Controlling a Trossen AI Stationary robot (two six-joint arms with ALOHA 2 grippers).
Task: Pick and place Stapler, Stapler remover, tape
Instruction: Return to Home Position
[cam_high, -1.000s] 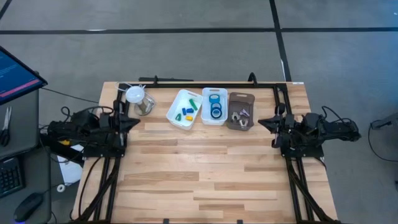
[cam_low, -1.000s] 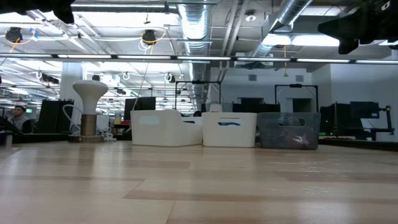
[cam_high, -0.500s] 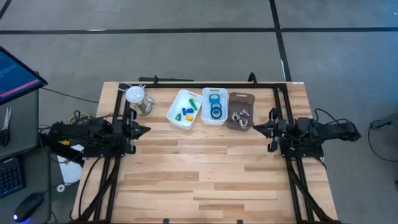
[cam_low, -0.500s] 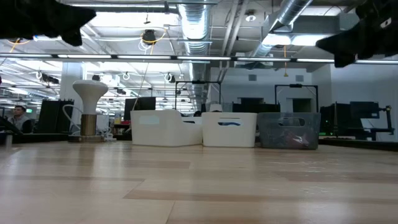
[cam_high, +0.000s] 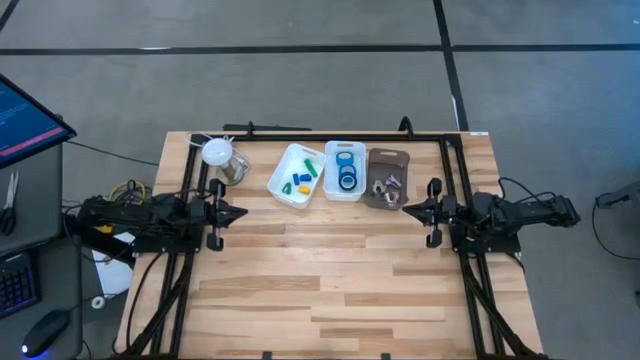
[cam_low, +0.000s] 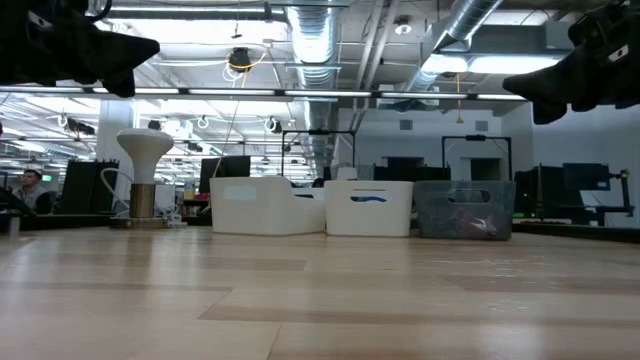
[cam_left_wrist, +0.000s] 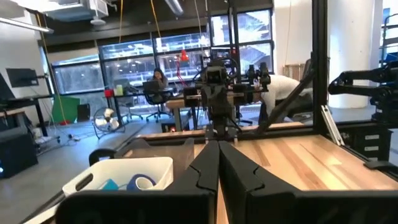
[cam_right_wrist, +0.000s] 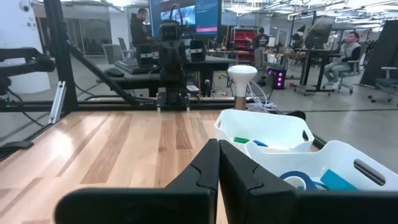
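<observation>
3 bins (cam_high: 328, 172) crowd the far edge — the nearer tabletop (cam_high: 330, 270) lies open.

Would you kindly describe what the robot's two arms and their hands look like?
Both arms are black and jointed, the left arm and right arm alike. The left hand and right hand each have two dark, angular fingers tapering forward. Yellow wires loop beside the left arm's base.

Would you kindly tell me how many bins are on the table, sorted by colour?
White bins: 2 (left white bin, right white bin)
Dark bin: 1
Total: 3
</observation>
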